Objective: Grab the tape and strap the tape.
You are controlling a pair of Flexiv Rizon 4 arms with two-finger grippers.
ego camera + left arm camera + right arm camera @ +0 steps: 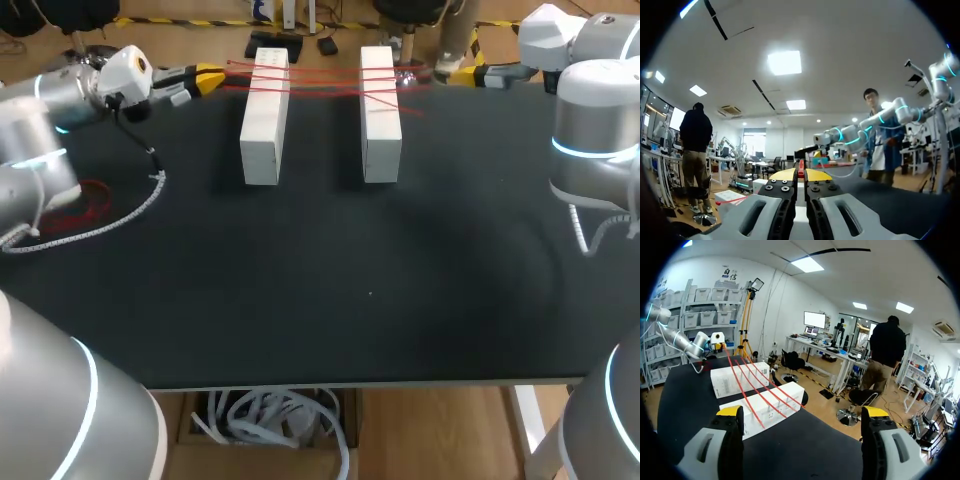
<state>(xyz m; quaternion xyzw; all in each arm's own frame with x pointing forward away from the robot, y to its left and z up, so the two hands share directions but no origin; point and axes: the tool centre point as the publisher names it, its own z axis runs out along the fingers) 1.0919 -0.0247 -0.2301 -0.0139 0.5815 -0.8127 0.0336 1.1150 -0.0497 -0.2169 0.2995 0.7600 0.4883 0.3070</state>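
Two white blocks point(265, 120) point(380, 115) stand side by side at the table's far edge. Several strands of thin red tape point(320, 78) run across their far ends. My left gripper point(210, 78) is just left of the left block, shut on the red tape point(801, 167), which shows between its yellow tips point(800, 174). My right gripper point(462, 72) is at the far right, beyond the right block. It stands wide open point(802, 412) and empty, with the blocks point(765, 402) and the tape strands point(747, 385) ahead of it.
A loose red loop point(88, 200) and a white braided cable point(110, 225) lie on the black table point(330, 280) at the left, by my left arm. My right arm's base point(595, 140) stands at the right edge.
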